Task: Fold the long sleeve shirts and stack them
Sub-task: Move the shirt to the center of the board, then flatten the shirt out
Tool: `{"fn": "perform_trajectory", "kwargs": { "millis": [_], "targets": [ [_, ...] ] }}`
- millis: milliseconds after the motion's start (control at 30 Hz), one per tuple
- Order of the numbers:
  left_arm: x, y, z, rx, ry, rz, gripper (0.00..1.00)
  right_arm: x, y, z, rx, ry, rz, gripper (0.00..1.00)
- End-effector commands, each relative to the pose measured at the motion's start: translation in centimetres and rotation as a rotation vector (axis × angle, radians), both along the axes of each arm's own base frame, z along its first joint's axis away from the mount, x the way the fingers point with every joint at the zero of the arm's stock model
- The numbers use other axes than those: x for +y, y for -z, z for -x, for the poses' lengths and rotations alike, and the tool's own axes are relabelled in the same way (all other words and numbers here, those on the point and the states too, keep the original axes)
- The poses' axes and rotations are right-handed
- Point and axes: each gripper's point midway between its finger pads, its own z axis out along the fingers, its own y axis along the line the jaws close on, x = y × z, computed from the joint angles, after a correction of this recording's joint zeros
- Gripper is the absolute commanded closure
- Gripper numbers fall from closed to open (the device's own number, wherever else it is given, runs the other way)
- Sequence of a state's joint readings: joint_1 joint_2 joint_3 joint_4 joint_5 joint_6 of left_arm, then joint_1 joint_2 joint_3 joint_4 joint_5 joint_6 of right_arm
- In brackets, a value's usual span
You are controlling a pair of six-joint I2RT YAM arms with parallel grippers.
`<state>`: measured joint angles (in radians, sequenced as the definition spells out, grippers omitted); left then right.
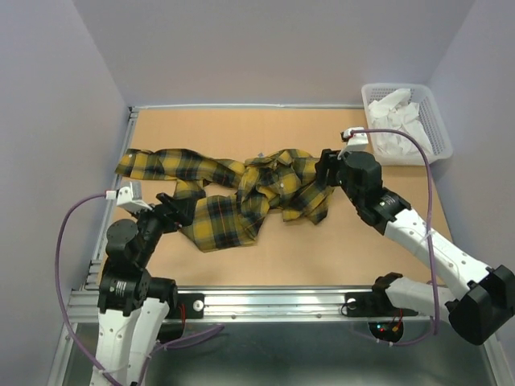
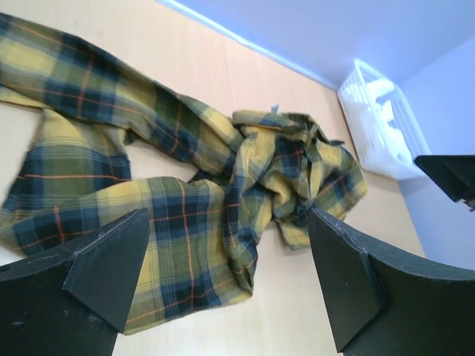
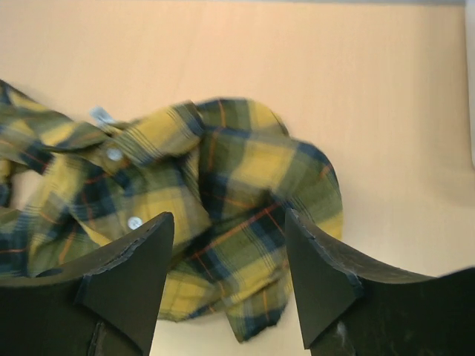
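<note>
Lying in a messy heap on the table (image 1: 282, 129), the yellow and dark plaid shirt (image 1: 241, 193) is not folded at all. One long sleeve (image 1: 157, 165) reaches out to the left side. The rest is scrunched up in the middle. I can see only this one shirt.

The right gripper (image 1: 326, 165) hangs high over the right end of the heap. Its jaws are apart and no cloth is pinched between them, so it holds nothing. The left gripper (image 1: 179, 199) hangs high by the near left part of the shirt. Its jaws are wide open too, and they are empty.

I think the job is only at its start. The shirt has to be pulled flat before it can be folded.

Lots could go wrong from here. The heap is thick on the right, near the little white buttons (image 3: 113, 154). If the right gripper bites down there, it may grab many layers at once. Then the shirt would come up as a lump and not spread out. If it grabs too little, the cloth could slip away. If the two arms pull on the wrong parts, the shirt could twist even more. The long sleeve could drag along and end up tucked under the body. A white basket (image 1: 438, 121) stands in the far right corner, close to the right arm, so a big swing could bump it.
</note>
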<state>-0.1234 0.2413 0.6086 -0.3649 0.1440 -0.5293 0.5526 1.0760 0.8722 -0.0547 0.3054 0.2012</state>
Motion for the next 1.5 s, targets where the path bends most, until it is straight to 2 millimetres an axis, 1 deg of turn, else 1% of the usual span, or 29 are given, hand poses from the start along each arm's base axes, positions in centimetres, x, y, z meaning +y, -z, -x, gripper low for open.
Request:
{"fn": "perform_trajectory", "kwargs": {
  "millis": [0, 33, 67, 100, 133, 167, 200, 233, 267, 300, 333, 367, 400, 433, 500, 533, 567, 600, 767, 800, 933, 1067, 1167, 1233, 1300, 1333, 1400, 1433, 1467],
  "targets": [
    [-3.0, -0.9, -1.0, -0.015, 0.168, 0.021, 0.02, -3.4, 5.5, 0.7, 0.186, 0.169, 0.040, 0.34],
    [-3.9, -0.5, -1.6, 0.010, 0.220, 0.027, 0.02, -2.9, 6.3, 0.9, 0.225, 0.151, 0.007, 0.35],
    [-4.4, 0.7, -2.4, 0.064, 0.243, 0.030, 0.01, -3.4, 7.6, 0.5, 0.265, 0.168, -0.005, 0.36],
    [-4.8, 0.4, -2.2, 0.051, 0.269, 0.034, 0.02, -3.0, 8.1, 0.6, 0.289, 0.157, -0.024, 0.36],
    [-5.8, 1.2, -2.8, 0.092, 0.322, 0.045, 0.02, -3.2, 9.1, 0.6, 0.337, 0.161, -0.081, 0.37],
    [-6.2, 1.5, -3.1, 0.112, 0.349, 0.051, 0.02, -3.6, 9.9, 0.5, 0.367, 0.172, -0.105, 0.37],
    [-6.7, 1.8, -3.5, 0.129, 0.372, 0.059, 0.02, -4.6, 11.0, 0.1, 0.402, 0.206, -0.130, 0.38],
    [-7.1, 3.0, -4.3, 0.186, 0.392, 0.069, 0.02, -4.9, 11.4, -0.1, 0.425, 0.224, -0.163, 0.38],
    [-7.7, 3.1, -4.6, 0.190, 0.424, 0.075, 0.02, -4.9, 12.1, 0.0, 0.450, 0.218, -0.180, 0.38],
    [-8.5, 3.0, -4.8, 0.199, 0.453, 0.071, 0.02, -5.6, 12.9, -0.1, 0.474, 0.237, -0.180, 0.38],
    [-9.1, 4.3, -5.5, 0.252, 0.466, 0.070, 0.02, -5.6, 13.2, -0.2, 0.485, 0.237, -0.183, 0.37],
    [-9.7, 4.4, -5.9, 0.254, 0.478, 0.055, 0.02, -5.6, 13.6, -0.2, 0.498, 0.234, -0.182, 0.37],
    [-11.1, 4.1, -5.9, 0.256, 0.517, 0.045, 0.02, -6.0, 13.8, -0.4, 0.505, 0.241, -0.185, 0.37],
    [-12.1, 5.3, -6.3, 0.295, 0.537, 0.030, 0.02, -6.0, 14.1, -0.5, 0.513, 0.241, -0.186, 0.37],
    [-13.4, 5.2, -7.4, 0.285, 0.531, 0.003, 0.02, -6.1, 14.7, -0.7, 0.536, 0.236, -0.195, 0.37],
    [-14.5, 6.5, -7.7, 0.314, 0.545, -0.018, 0.01, -5.9, 14.8, -0.9, 0.541, 0.226, -0.204, 0.36],
    [-15.0, 6.7, -8.1, 0.319, 0.545, -0.023, 0.02, -5.9, 14.7, -1.0, 0.540, 0.223, -0.208, 0.36],
    [-15.4, 7.4, -8.8, 0.341, 0.542, -0.034, 0.02, -5.9, 14.6, -1.1, 0.538, 0.221, -0.212, 0.36],
    [-15.8, 8.7, -11.6, 0.340, 0.486, -0.105, 0.02, -5.6, 14.3, -1.3, 0.526, 0.188, -0.215, 0.36],
    [-15.8, 8.9, -12.1, 0.339, 0.480, -0.117, 0.02, -5.0, 14.3, -1.1, 0.535, 0.159, -0.228, 0.35],
    [-16.1, 10.8, -14.2, 0.375, 0.459, -0.161, 0.05, -4.6, 14.6, -1.1, 0.538, 0.147, -0.252, 0.35],
    [-16.4, 12.7, -14.9, 0.419, 0.460, -0.183, 0.08, -4.3, 14.7, -1.3, 0.539, 0.143, -0.271, 0.36],
    [-16.6, 13.6, -15.2, 0.436, 0.467, -0.191, 0.12, -4.0, 15.3, -1.3, 0.554, 0.137, -0.282, 0.36],
    [-16.9, 13.9, -15.3, 0.443, 0.482, -0.189, 0.18, -3.8, 16.2, -1.2, 0.573, 0.136, -0.288, 0.36],
    [-17.1, 14.0, -15.4, 0.443, 0.494, -0.189, 0.23, -3.7, 16.5, -1.2, 0.578, 0.135, -0.295, 0.38],
    [-17.3, 14.0, -15.4, 0.443, 0.504, -0.190, 0.33, -3.7, 16.7, -1.4, 0.577, 0.136, -0.298, 0.39],
    [-17.4, 13.6, -15.5, 0.432, 0.511, -0.191, 0.48, -3.7, 17.1, -1.6, 0.580, 0.141, -0.295, 0.43],
    [-17.4, 13.1, -15.5, 0.417, 0.514, -0.194, 0.67, -3.7, 17.0, -1.9, 0.573, 0.139, -0.295, 0.50],
    [-17.3, 12.8, -15.5, 0.411, 0.514, -0.200, 0.76, -3.6, 17.1, -2.3, 0.572, 0.135, -0.287, 0.56]
  ]
}}
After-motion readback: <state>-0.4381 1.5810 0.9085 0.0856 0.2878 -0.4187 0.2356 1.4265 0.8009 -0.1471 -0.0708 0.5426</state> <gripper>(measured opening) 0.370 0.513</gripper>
